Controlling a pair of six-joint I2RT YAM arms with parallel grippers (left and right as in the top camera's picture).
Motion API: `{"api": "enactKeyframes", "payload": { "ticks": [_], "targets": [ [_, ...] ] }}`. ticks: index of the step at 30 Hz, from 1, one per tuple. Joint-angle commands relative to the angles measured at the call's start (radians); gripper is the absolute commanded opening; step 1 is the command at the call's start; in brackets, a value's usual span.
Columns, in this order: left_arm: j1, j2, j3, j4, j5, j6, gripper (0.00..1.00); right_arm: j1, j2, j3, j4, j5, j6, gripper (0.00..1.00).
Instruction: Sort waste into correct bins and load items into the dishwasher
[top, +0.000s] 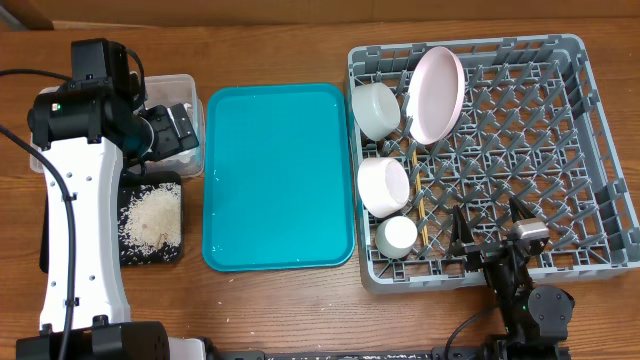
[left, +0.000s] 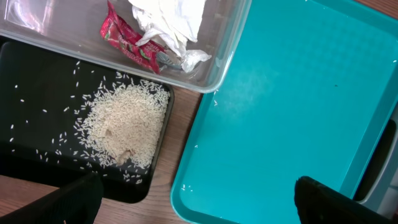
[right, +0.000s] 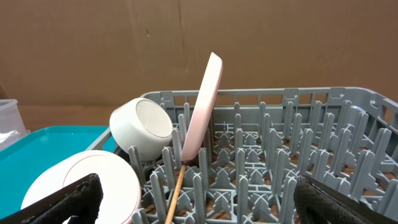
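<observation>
Standing on edge between pegs at the far left of the dish rack (top: 598, 140), the plate (top: 438, 92) looks stiff, slick and breakable; any regrip belongs on its upper rim. A grey bowl (top: 375, 110), white bowl (top: 384, 186), cup (top: 396, 236) and chopsticks (top: 420, 200) sit beside it. Napkin (left: 168, 22) and wrapper (left: 127, 40), light and crushable, lie in the clear tub (left: 225, 59); rice (left: 127, 121), too loose to pinch, is heaped on the black tray (left: 37, 93). Left jaws and right jaws both hang released, holding nothing.
</observation>
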Motion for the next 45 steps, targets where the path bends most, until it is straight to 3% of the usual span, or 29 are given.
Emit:
{"api": "enactKeyframes", "payload": {
  "ticks": [1,21,31,34,38,41,45],
  "targets": [
    [0.004,-0.002,0.011,0.001,-0.01,0.009,1.0,-0.008,-0.01,-0.011,0.006,-0.002,0.003,1.0],
    [0.001,-0.006,0.006,0.001,-0.01,0.009,1.0,-0.008,-0.01,-0.011,0.006,-0.002,0.003,1.0],
    [-0.04,-0.217,-0.018,0.018,-0.029,0.025,1.0,-0.008,-0.01,-0.011,0.006,-0.002,0.003,1.0],
    [-0.069,-0.319,-0.101,0.157,0.009,0.081,1.0,-0.008,-0.01,-0.011,0.006,-0.002,0.003,1.0],
    [-0.13,-0.525,-0.409,0.602,0.167,0.224,1.0,-0.008,-0.01,-0.011,0.006,-0.002,0.003,1.0],
    [-0.154,-0.669,-0.665,0.902,0.219,0.217,1.0,-0.008,-0.01,-0.011,0.006,-0.002,0.003,1.0],
    [-0.161,-0.849,-0.964,1.163,0.225,0.185,1.0,-0.008,-0.01,-0.011,0.006,-0.002,0.003,1.0]
  ]
}}
